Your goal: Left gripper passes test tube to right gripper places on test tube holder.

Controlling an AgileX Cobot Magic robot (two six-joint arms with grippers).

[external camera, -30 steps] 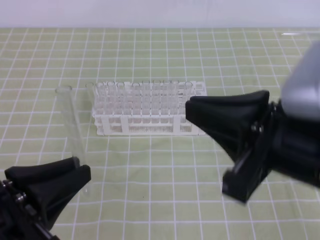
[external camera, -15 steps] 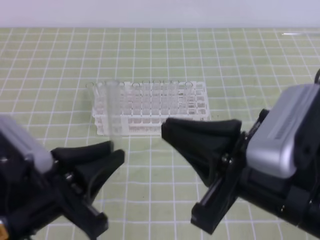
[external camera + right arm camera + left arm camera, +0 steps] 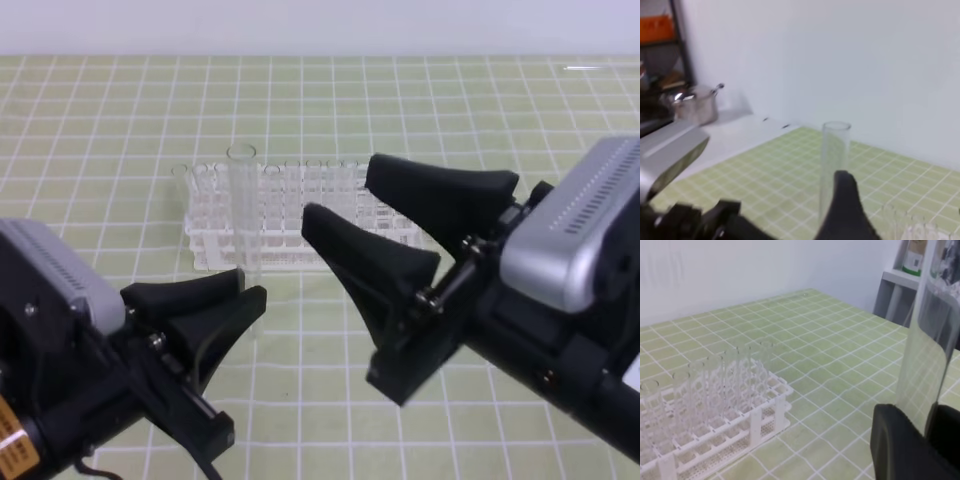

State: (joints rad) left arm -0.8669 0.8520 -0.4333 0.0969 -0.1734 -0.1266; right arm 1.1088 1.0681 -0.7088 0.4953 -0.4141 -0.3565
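Test tube point(image 3: 243, 205) stands upright, its lower end pinched between the fingers of the left gripper point(image 3: 243, 290), in front of the white test tube holder point(image 3: 290, 225). Just to its right, the right gripper point(image 3: 395, 225) has its jaws spread wide, apart from the glass.

white rack point(image 3: 300, 215) on green-checked table point(image 3: 100, 130)

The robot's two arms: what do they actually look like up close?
Both are dark, near-black arms, each with a silver-grey cover: the right one's is vented with rows of small holes. Each ends in a black two-fingered claw, the left gripper and the right gripper. The left arm carries an orange label and a thin black cable.
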